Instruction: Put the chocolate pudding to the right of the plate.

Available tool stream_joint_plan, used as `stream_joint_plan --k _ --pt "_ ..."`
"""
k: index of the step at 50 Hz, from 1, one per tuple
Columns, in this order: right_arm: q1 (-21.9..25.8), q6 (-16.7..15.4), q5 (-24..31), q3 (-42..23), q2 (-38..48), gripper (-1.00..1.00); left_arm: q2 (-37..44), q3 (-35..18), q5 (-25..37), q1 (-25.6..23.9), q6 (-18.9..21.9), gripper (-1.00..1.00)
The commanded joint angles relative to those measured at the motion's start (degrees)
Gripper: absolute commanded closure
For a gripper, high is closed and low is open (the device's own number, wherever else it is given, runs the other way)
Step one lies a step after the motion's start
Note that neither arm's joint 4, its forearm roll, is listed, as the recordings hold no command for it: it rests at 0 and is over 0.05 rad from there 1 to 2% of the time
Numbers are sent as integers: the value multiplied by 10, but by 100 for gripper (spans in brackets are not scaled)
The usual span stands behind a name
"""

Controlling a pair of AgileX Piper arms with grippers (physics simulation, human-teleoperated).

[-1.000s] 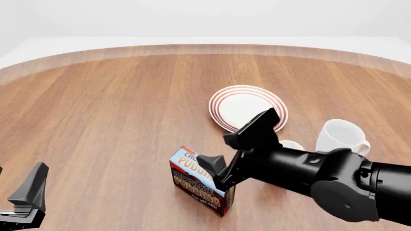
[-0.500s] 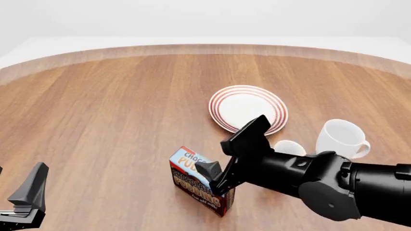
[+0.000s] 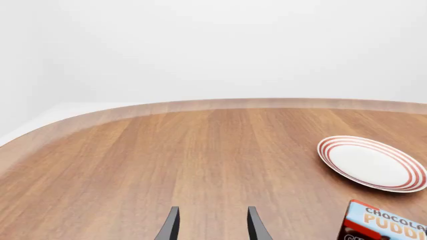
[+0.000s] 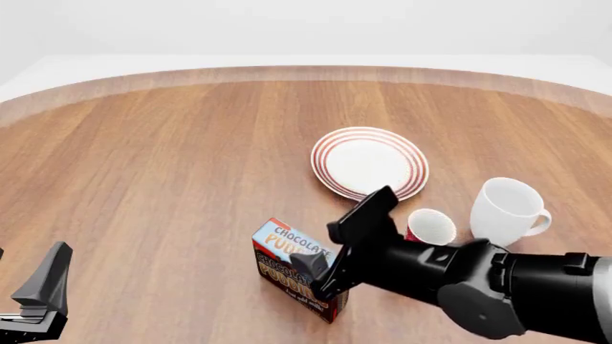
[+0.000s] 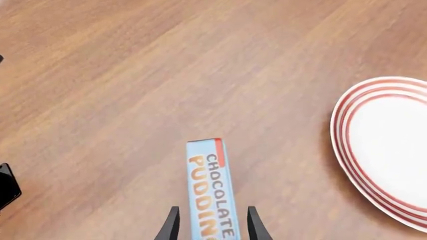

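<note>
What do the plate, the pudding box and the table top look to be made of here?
Plate: looks like glazed ceramic, smooth white with painted red rings; a render, so plastic is possible. Chocolate pudding: printed cardboard carton, flat faces, sharp edges, matte lettering. Table: wood or wood-look veneer, brown plank grain with a soft satin sheen.

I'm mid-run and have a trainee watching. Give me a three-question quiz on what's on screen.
1. True or false: the right gripper has its jaws astride the chocolate pudding.
2. Which is nearest the plate? A) white mug B) small red cup C) left gripper
3. Fill in: the pudding carton stands on its ___ edge, label up.

Key: 1 true; 2 B; 3 narrow
</note>
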Motion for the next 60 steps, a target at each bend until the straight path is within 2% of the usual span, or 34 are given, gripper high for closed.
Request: stream_joint_plan --k 1,60 --pt "5 10 -24 9 18 -100 0 0 0 0 0 -100" --pt "0 33 -84 39 58 -100 0 0 0 0 0 -100"
